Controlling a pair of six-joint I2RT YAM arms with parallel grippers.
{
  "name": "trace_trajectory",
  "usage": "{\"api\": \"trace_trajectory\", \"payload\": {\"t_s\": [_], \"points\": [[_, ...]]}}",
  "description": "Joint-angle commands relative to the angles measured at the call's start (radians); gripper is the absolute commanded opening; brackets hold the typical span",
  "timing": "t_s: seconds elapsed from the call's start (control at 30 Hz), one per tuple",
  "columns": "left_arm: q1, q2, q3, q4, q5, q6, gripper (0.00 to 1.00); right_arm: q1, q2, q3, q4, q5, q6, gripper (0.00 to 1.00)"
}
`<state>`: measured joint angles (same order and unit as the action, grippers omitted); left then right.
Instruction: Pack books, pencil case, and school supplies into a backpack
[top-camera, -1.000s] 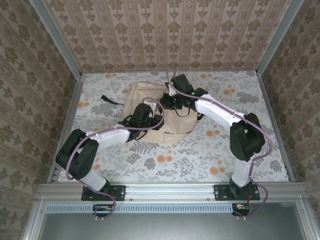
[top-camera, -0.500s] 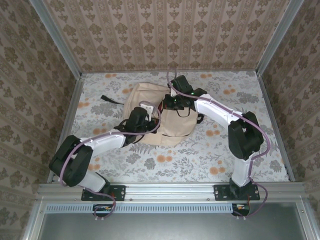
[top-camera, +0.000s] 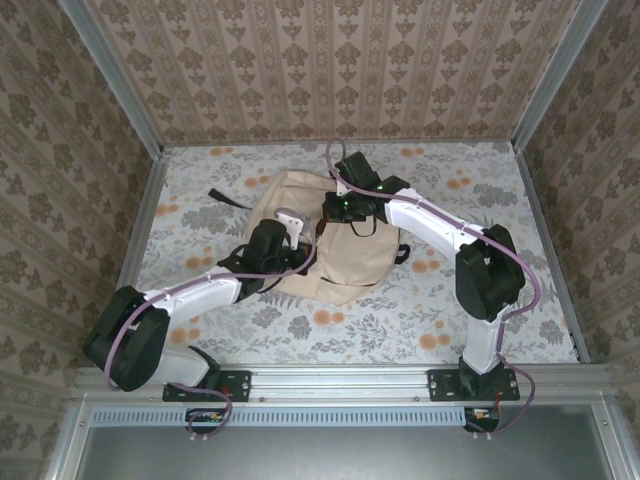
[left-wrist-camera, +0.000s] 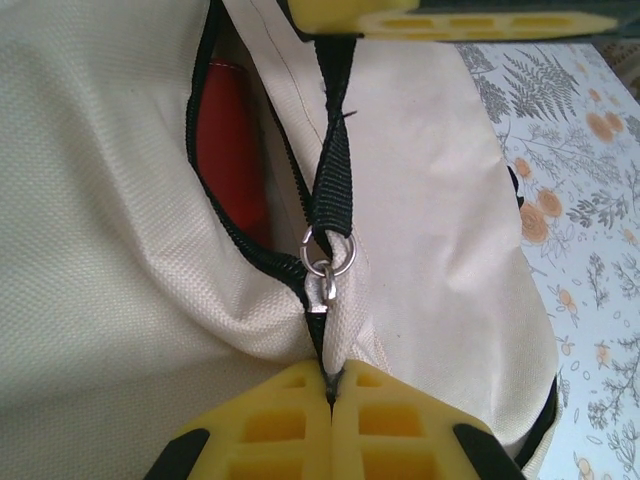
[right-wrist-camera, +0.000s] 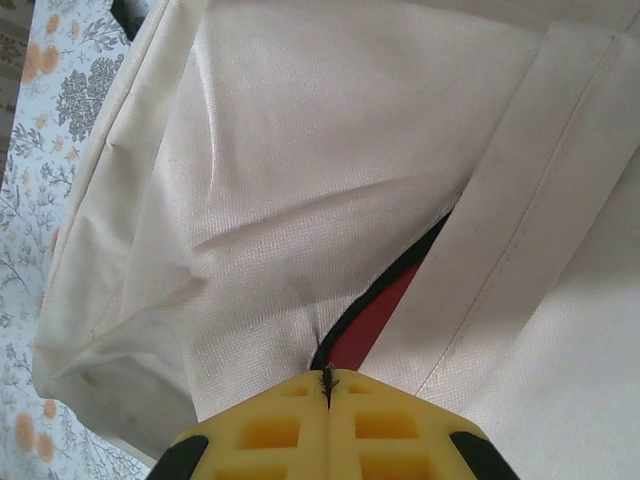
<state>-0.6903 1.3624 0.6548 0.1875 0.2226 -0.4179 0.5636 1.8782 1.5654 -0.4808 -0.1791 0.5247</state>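
**Operator:** How do my arms sit?

**Spotter:** Your left arm (top-camera: 190, 292) stretches low from the near-left corner of the table (top-camera: 450, 300). It runs diagonally toward the middle, and the left gripper (top-camera: 285, 222) rests on the left half of the backpack (top-camera: 345, 265). Your right arm (top-camera: 440, 228) rises from the near-right corner, bends at the elbow and reaches left. That puts the right gripper (top-camera: 340, 208) on the backpack's far part.

**Operator:** And the backpack itself?

**Spotter:** It lies flat in the middle of the table, about midway between the left and right edges.

**Operator:** What are the fingers doing?

**Spotter:** On your left wrist view, the left gripper (left-wrist-camera: 330, 375) is pressed fully together on a beige fabric tab (left-wrist-camera: 330, 335). The tab hangs from the zipper slider's metal ring (left-wrist-camera: 328, 262). A black webbing strap (left-wrist-camera: 333, 150) runs up from that ring. On your right wrist view, the right gripper (right-wrist-camera: 327, 375) is also pressed together. It pinches the backpack (right-wrist-camera: 300, 180) at the end of the zipper opening (right-wrist-camera: 385, 285).

**Operator:** Anything you can't make out?

**Spotter:** Something red (left-wrist-camera: 230, 140) shows through the opening, but most of it is covered by fabric, so I cannot name it. A yellow pad (left-wrist-camera: 450, 20) is cut off at the top of the left wrist view. From overhead, both sets of fingertips are hidden under the wrists.
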Motion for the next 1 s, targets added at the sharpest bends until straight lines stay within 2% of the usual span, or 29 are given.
{"api": "trace_trajectory", "payload": {"t_s": [0.0, 0.17, 0.37, 0.4, 0.43, 0.47, 0.5, 0.53, 0.63, 0.73, 0.9, 0.97], "points": [[-0.017, -0.02, -0.035, -0.201, 0.136, 0.052, 0.0, -0.047, -0.03, 0.07, 0.097, 0.204, -0.03, 0.0], [-0.023, -0.023, -0.032, -0.239, 0.167, 0.097, 0.0, -0.044, -0.056, 0.031, 0.11, 0.157, -0.039, 0.0], [-0.022, -0.039, -0.025, -0.237, 0.155, 0.102, 0.0, -0.047, -0.089, -0.085, 0.134, -0.083, -0.022, 0.0], [-0.022, -0.036, -0.023, -0.233, 0.155, 0.101, 0.0, -0.047, -0.092, -0.101, 0.134, -0.104, -0.004, 0.09], [-0.023, -0.034, -0.022, -0.229, 0.153, 0.1, 0.0, -0.047, -0.094, -0.117, 0.132, -0.109, 0.009, 0.31], [-0.023, -0.031, -0.02, -0.23, 0.153, 0.1, 0.0, -0.047, -0.101, -0.133, 0.131, -0.105, 0.014, 0.45], [-0.023, -0.031, -0.02, -0.23, 0.152, 0.102, 0.0, -0.047, -0.108, -0.153, 0.133, -0.098, 0.015, 0.56], [-0.021, -0.031, -0.02, -0.23, 0.15, 0.103, 0.0, -0.047, -0.116, -0.17, 0.136, -0.097, 0.016, 0.63], [-0.022, -0.033, -0.018, -0.23, 0.149, 0.11, 0.0, -0.047, -0.118, -0.194, 0.132, -0.149, 0.017, 0.66], [-0.021, -0.037, -0.015, -0.233, 0.145, 0.123, 0.0, -0.045, -0.106, -0.206, 0.125, -0.2, 0.008, 0.63], [-0.021, -0.05, -0.012, -0.253, 0.137, 0.142, 0.0, -0.067, -0.119, -0.194, 0.086, -0.082, 0.01, 0.64], [-0.021, -0.06, -0.012, -0.263, 0.137, 0.148, 0.0, -0.076, -0.111, -0.169, 0.058, 0.009, 0.012, 0.67]]}}
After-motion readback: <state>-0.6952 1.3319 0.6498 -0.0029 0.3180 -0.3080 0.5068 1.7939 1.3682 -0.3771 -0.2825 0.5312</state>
